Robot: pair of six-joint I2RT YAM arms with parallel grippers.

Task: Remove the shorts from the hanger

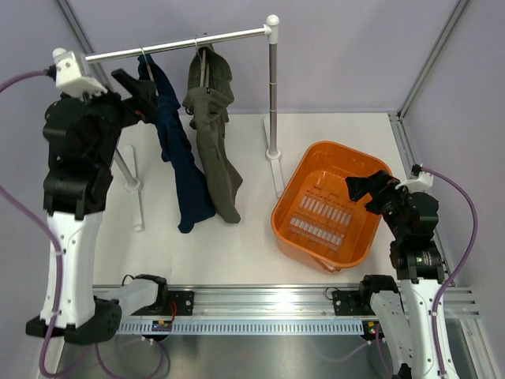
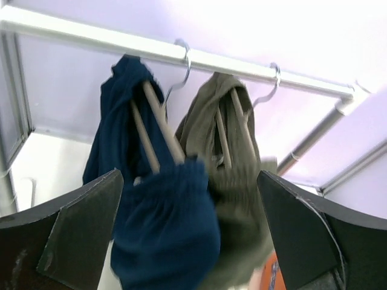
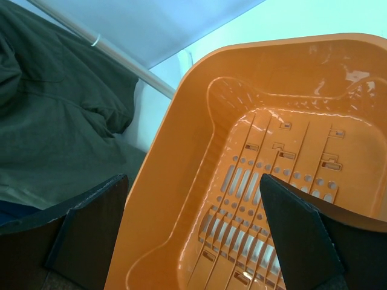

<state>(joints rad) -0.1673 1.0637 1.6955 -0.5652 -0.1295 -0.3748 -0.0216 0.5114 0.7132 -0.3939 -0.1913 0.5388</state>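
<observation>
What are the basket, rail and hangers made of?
Basket: looks like glossy orange molded plastic, given the bright highlights and slotted holes.
Rail: likely a polished metal tube, given the silvery sheen.
Hangers: apparently pale wooden bars with shiny wire hooks.

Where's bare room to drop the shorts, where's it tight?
Free: white tabletop strip bordered by the hanging clothes, the orange plastic basket and the near mounting rail; the basket's inside too. Crowded: olive-green fabric shorts and navy-blue garment hang side by side on the silver bar.
</observation>
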